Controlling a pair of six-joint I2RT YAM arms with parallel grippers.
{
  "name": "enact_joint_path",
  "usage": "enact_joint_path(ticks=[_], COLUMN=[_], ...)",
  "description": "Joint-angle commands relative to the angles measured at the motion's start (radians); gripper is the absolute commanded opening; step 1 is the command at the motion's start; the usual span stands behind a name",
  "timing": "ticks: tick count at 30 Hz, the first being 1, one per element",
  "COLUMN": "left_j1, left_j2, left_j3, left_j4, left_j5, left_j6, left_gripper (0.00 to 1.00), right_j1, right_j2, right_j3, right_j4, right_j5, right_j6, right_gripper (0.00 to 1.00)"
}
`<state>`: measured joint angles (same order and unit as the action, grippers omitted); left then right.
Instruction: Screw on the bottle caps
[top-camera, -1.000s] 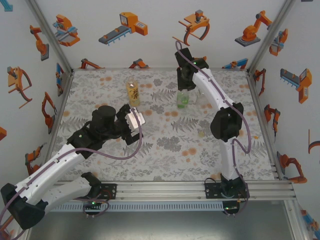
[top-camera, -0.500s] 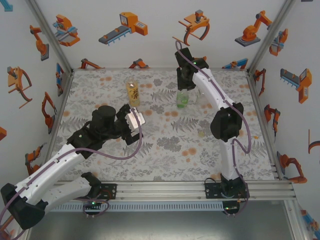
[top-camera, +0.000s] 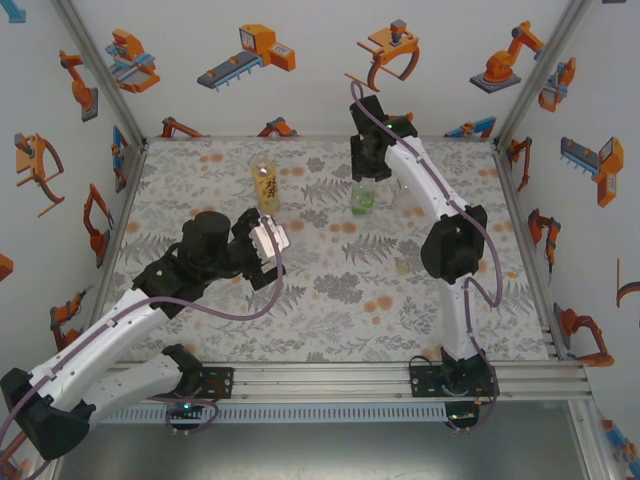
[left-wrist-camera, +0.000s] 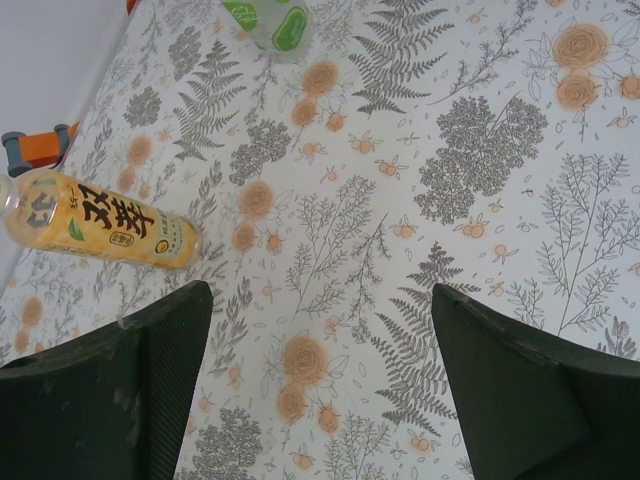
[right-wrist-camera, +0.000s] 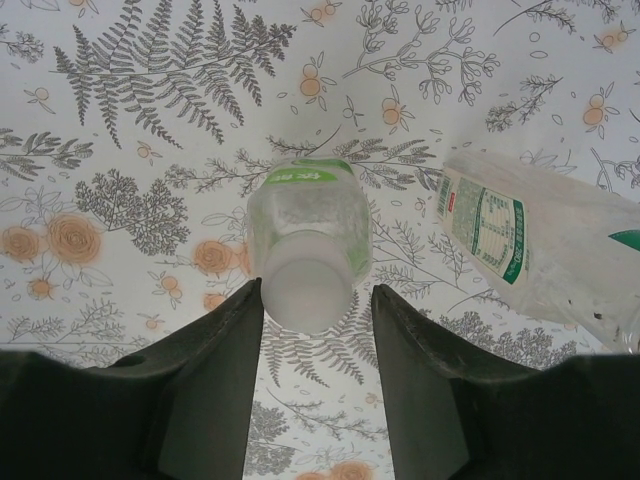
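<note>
Cap sits on green bottle, between fingers of right tool; we see jaws slightly parted, not gripping. Left tool wide open, empty, above tabletop; amber bottle ahead-left.

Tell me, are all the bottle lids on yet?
Not yet. The green bottle wears a cap; the right gripper straddles it, jaws slightly apart. How tight it is, I cannot tell. One loose cap lies on the cloth, so at least one bottle waits. The left gripper is open and empty.
</note>
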<state>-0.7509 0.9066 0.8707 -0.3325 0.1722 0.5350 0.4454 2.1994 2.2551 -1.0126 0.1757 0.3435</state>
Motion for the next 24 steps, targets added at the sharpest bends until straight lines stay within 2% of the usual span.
enact_joint_path(ticks=[1,24], left_j1=[0.005,0.006], left_j2=[-0.018,-0.056], left_j3=[-0.004,-0.002], left_j4=[0.015,0.012], left_j5=[0.009,0.007], left_j6=[-0.019,-0.022], left_gripper=[0.83,0.83], right_j1=[-0.007,0.020], right_j2=[-0.002,-0.068], right_j3=[0.017,0.063], right_j4=[0.006,-0.041], right_j5=[-0.003,0.001], right_j6=[0.005,-0.048], right_gripper=[0.48,0.49])
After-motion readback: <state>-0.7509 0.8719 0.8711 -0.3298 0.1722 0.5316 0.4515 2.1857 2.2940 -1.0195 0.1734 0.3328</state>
